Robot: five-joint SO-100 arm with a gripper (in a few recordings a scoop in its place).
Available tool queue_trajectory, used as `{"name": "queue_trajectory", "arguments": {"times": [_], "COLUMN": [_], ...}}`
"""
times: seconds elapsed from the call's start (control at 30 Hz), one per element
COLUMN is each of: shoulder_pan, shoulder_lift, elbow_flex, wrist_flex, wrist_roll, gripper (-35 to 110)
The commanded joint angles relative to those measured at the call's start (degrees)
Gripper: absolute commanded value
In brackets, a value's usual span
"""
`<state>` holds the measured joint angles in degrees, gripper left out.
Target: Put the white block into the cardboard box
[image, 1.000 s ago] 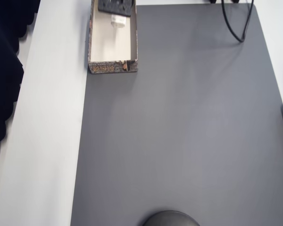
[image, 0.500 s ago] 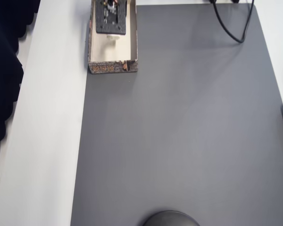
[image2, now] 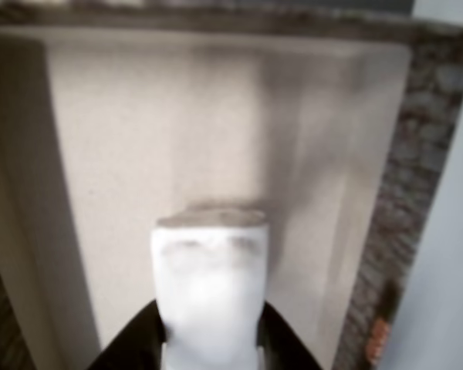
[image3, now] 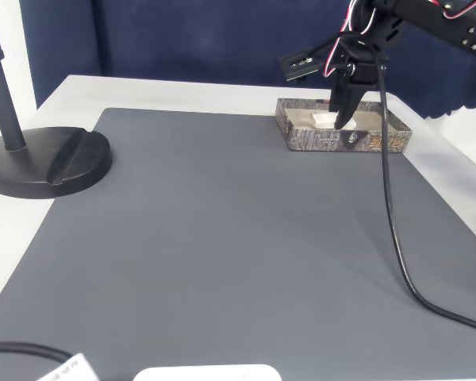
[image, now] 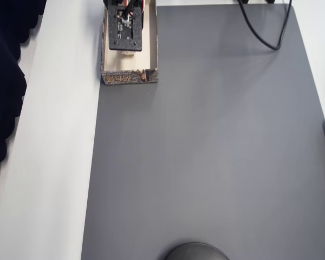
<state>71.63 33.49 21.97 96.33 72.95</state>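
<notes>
**White block over the box, release pending**

White and blurred at the bottom of the wrist view, the white block (image2: pixel 210 289) sits clamped between the dark fingers (image2: pixel 135 339) of the pincer (image2: pixel 210 339), which grips it on both sides. Just past it lies the cream floor of the cardboard box (image2: pixel 123 154), with the block's shadow falling on it, and the brownish patterned wall runs up the right of that view.

From the fixed view, the pincer (image3: pixel 341 119) points down into the cardboard box (image3: pixel 345 141), which stands at the far right of the grey worktop (image3: pixel 222 238), and the white block (image3: pixel 324 119) shows pale inside the walls. Whether it already touches the floor I cannot tell.

From overhead, the arm's black wrist covers much of the box (image: pixel 129 77), whose patterned end wall shows below it.

My reading: the carry is done and the placing step is in hand. The next move calls for letting go of the block, then lifting straight up, clear of the walls.
</notes>
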Motion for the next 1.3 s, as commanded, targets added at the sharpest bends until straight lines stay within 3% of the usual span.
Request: {"name": "queue_trajectory", "arguments": {"times": [0.0, 0.3, 0.87, 1.27], "shoulder_pan": [-0.4, -0.5, -0.8, -2.2], "shoulder_lift": [1.1, 0.9, 0.2, 3.4], "elbow_flex": [-4.3, -3.5, -4.0, -6.1], "wrist_flex": [0.7, 0.8, -2.3, -2.2], "wrist_roll": [0.9, 0.9, 4.9, 5.0], "gripper": [-2, -1, 28, 33]}}
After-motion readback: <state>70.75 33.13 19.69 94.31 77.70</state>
